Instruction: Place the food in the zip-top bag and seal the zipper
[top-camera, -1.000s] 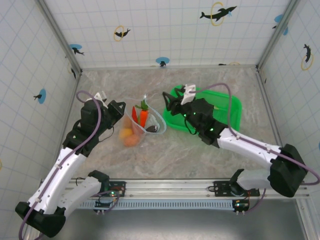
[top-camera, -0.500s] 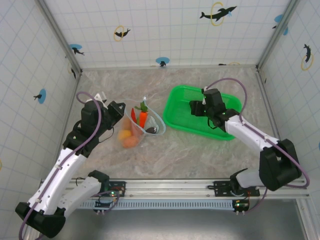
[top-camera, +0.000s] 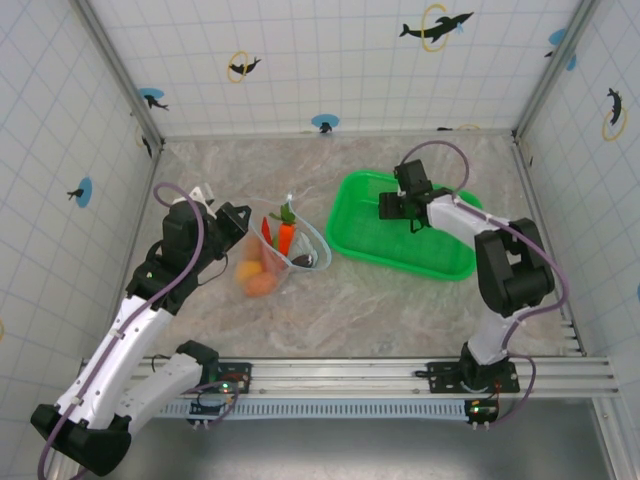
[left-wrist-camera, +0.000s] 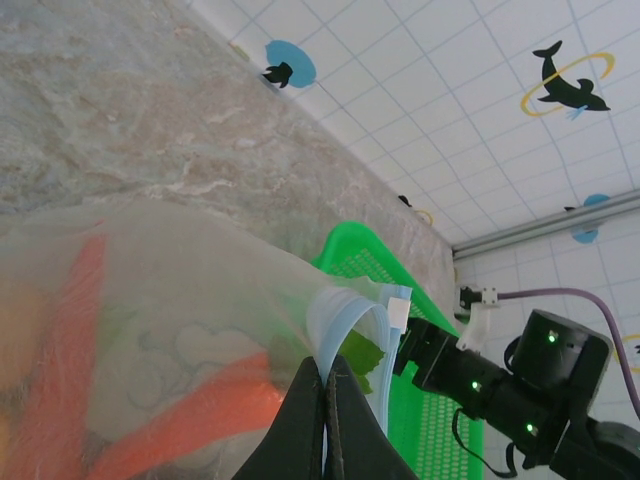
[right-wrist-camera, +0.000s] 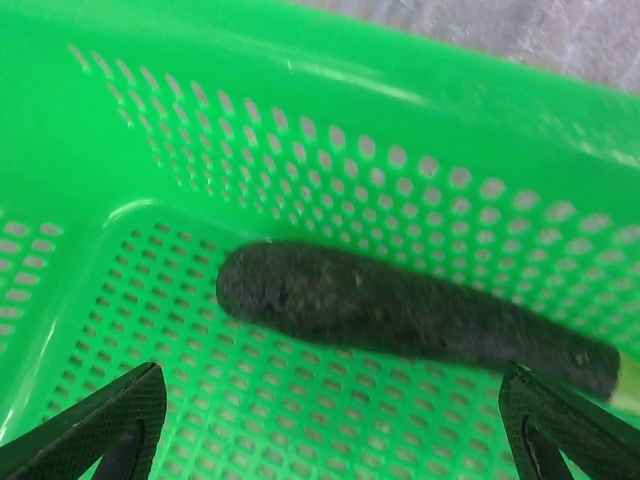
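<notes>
Five toy pieces visible inside the zip-top bag (top-camera: 318, 240), left of centre on the marbled table (top-camera: 200, 170): orange carrot (top-camera: 286, 236) with a green leafy top, red chili (top-camera: 269, 227) just beside it on the left, yellow-orange round fruit (top-camera: 251, 266) and brownish-orange oval (top-camera: 261, 284) touching each other at the near end, small dark piece (top-camera: 306, 259) at the right side. Clear plastic with a faint elephant print, mouth gaping toward the right, pale blue zipper (left-wrist-camera: 384, 340) unsealed and curling in a loop along the edge. Clenched on that mouth edge, just below the zipper: left tool (left-wrist-camera: 325, 375), both fingers pressed flat together with the thin plastic pinched between them, propping the rim up off the table. Near the bag on its right, not touching it: green mesh basket (top-camera: 450, 268), with one long dark eggplant (right-wrist-camera: 400, 312) lying on the perforated floor close along a side wall. Poised over the far part of the basket, aimed down at the eggplant: right tool (right-wrist-camera: 330, 400), released, fingers spread wide to either side, nothing between them, clear of the eggplant in the wrist view. All around, white tiled walls with dolphin prints.
</notes>
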